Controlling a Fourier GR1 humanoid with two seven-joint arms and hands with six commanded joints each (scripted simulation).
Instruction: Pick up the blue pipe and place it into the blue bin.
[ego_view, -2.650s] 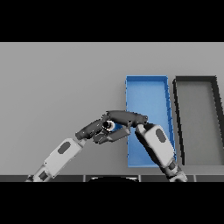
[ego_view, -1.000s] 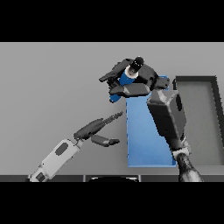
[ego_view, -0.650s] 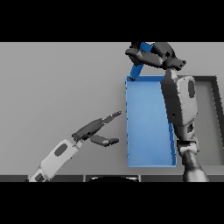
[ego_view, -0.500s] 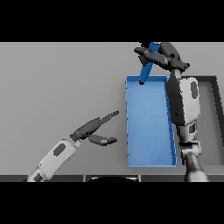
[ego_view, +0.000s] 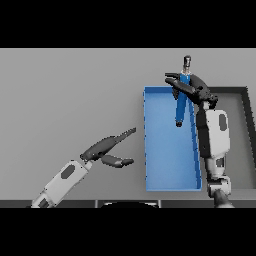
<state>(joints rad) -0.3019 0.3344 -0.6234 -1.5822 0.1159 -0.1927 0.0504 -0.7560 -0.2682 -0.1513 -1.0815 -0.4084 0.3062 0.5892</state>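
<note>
The right hand (ego_view: 192, 90) was raised over the far end of the blue bin (ego_view: 148, 150), at about one o'clock in the view, with its fingers curled round the blue pipe (ego_view: 181, 102) and the arm running back down toward five o'clock. The pipe stood nearly upright in that grasp, its grey cap poking out above the fingers toward twelve o'clock and its lower end hanging down toward six, over the blue floor of the bin near the far right corner; whether that end touched the floor could not be told, though it looked clear of it. The bin itself lay lengthwise from twelve to six, and just beside it at three o'clock sat a dark bin (ego_view: 245, 130), the two apparently side by side. Well apart, at about eight o'clock, the left hand (ego_view: 106, 150) rested low over the grey table (ego_view: 65, 95), fingers straight and loosely spread, thumb out, gripping nothing. The step in hand seemed to be the placing: the pick-up looked done and the pipe was already above the right container. The next move would likely call for lowering the pipe inside the blue walls, then loosening the fingers so it dropped within the bin and not over the far rim.
</note>
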